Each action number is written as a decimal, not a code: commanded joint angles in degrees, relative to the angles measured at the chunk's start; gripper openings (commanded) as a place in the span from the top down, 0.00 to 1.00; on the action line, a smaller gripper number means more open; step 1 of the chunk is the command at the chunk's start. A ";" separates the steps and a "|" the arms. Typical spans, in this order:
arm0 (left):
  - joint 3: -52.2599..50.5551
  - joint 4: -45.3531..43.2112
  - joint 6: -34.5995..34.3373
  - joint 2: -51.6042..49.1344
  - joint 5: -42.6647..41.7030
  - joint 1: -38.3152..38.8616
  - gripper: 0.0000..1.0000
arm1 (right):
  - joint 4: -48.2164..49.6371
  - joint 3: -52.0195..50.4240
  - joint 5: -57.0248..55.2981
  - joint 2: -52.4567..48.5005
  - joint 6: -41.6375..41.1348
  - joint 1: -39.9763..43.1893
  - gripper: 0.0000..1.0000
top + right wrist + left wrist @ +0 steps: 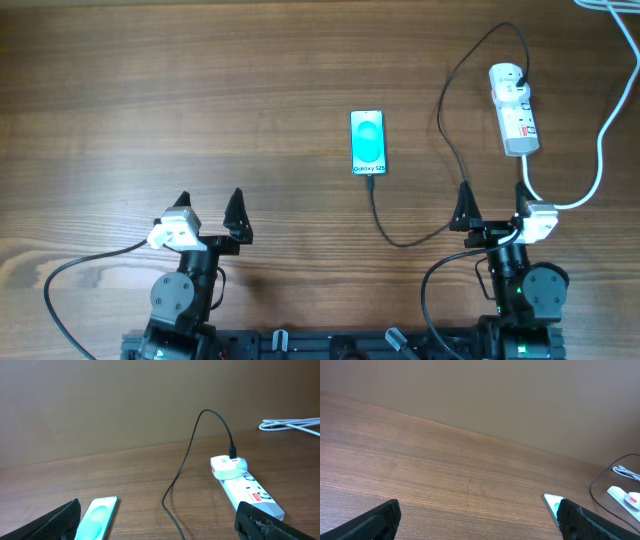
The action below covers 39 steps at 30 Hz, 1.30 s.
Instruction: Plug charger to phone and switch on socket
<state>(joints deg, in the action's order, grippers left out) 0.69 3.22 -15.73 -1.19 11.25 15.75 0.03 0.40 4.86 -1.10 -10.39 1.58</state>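
Left claw [210, 200] and right claw [493, 200], two in all, stand with fingers apart, holding nothing, over a brown wood-grain desk [150, 80]. A plain beige wall [520, 400] backs it. One flat rectangular phone [368, 142] lies mid-desk. One thin black charger [441, 112] loops from one white elongated socket [515, 115] to the phone's near short edge. One thick white cord [600, 150] trails right.

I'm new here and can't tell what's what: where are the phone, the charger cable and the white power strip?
phone [368, 142], overhead view, centre of its teal screen.
charger cable [441, 115], overhead view, left bend of its loop.
power strip [514, 112], overhead view, middle of its white body.
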 commanded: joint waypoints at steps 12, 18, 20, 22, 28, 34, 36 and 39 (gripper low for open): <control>-0.37 0.00 1.95 1.03 -0.59 -3.41 0.00 | 0.13 -0.11 -0.52 0.90 -0.68 -0.28 0.01; -0.37 1.31 8.09 1.03 -11.67 -10.49 0.00 | 0.13 -0.11 -0.55 0.90 -0.68 -0.28 0.00; -0.37 1.31 8.04 1.03 -11.65 -10.91 0.00 | 0.13 -0.11 -0.55 0.90 -0.70 -0.28 0.00; -0.37 1.33 8.02 1.03 -11.96 -10.88 0.00 | 0.13 -0.11 -0.55 0.90 -0.70 -0.28 0.00; -0.35 1.33 8.04 1.03 -12.09 -10.88 0.00 | 0.13 -0.11 -0.55 0.90 -0.70 -0.28 0.00; -0.35 1.31 8.04 1.03 -12.09 -10.88 0.00 | 0.13 -0.11 -0.55 0.90 -0.68 -0.28 0.00; -0.35 1.18 8.02 1.03 -12.09 -10.91 0.00 | 0.13 -0.11 -0.55 0.90 -0.68 -0.28 0.00; -0.35 1.11 8.02 1.03 -12.07 -11.80 0.00 | 0.13 -0.11 -0.55 0.90 -0.68 -0.28 0.00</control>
<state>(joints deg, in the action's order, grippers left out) 0.69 4.32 -9.02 -0.80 0.03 5.13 0.03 0.38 4.86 -1.10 -10.41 1.58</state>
